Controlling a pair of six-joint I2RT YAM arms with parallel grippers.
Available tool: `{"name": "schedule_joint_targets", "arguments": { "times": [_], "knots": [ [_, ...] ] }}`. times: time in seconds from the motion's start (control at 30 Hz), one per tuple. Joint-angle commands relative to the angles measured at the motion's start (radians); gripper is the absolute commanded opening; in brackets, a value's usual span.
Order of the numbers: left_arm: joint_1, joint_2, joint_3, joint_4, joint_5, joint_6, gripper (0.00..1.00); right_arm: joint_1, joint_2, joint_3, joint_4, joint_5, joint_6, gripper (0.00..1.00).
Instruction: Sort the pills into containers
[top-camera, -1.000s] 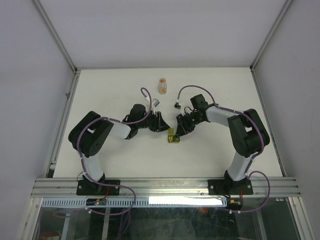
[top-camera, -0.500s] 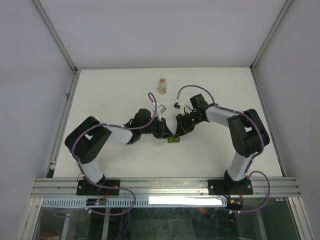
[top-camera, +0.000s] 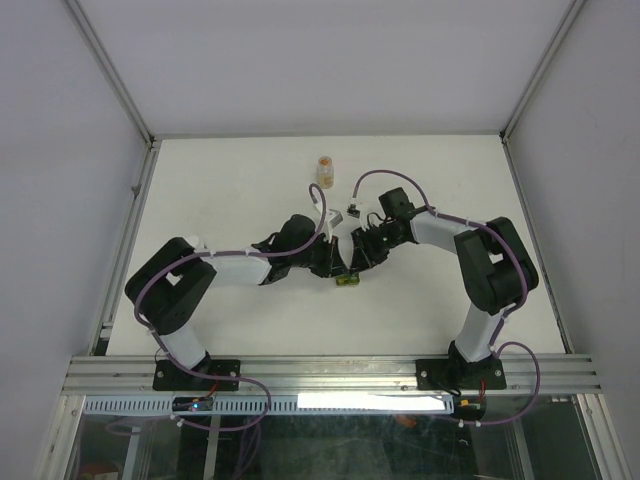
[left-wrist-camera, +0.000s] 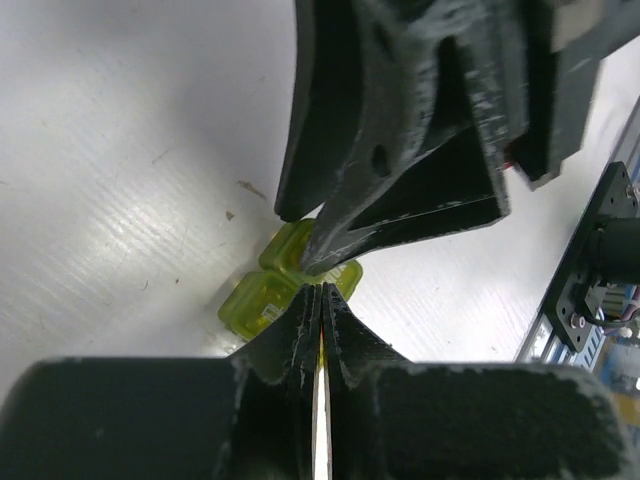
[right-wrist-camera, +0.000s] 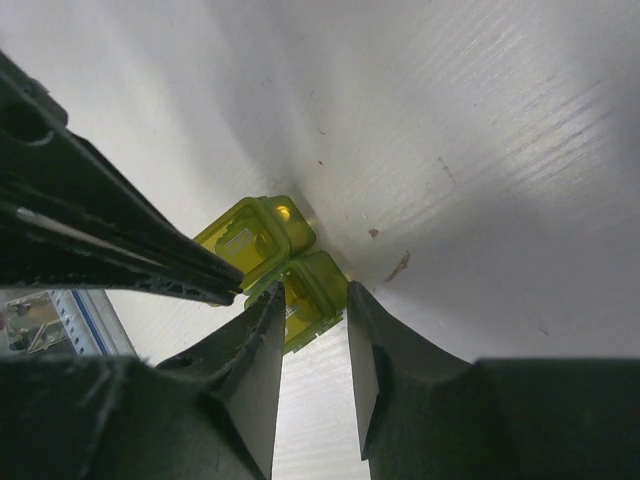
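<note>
From my remote seat, both arms reach in from the near edge of the white table (top-camera: 220, 190) and meet at its middle. The left gripper (left-wrist-camera: 318, 290) has its two fingers pressed flat together with nothing between them, the joined tips right at the edge of the containers (left-wrist-camera: 262, 305), a small yellow-green translucent box of square cells lying flat on the table. The right gripper (right-wrist-camera: 312, 295) faces it from the other side, fingers a little apart and standing astride one cell of that box; I cannot tell whether they pinch the cell or only bracket it. Well beyond the two grippers, toward the far side of the table, the pills (top-camera: 325, 175) show as an orange mass inside a small clear bottle (top-camera: 325, 165) standing upright alone
</note>
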Motion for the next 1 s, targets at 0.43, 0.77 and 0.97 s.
{"name": "schedule_joint_targets", "arguments": {
  "times": [0.43,0.77,0.97],
  "knots": [
    [-0.046,-0.071,0.081,-0.15,-0.129,0.055,0.0,0.013,0.023,0.015,-0.015,0.089,-0.022,0.32],
    [-0.062,0.063,0.11,-0.269,-0.159,0.034,0.0,0.016,0.032,0.023,-0.024,0.103,-0.023,0.32],
    [-0.061,-0.056,0.148,-0.284,-0.202,0.042,0.0,0.015,0.02,0.026,-0.025,0.087,-0.02,0.34]
  ]
}}
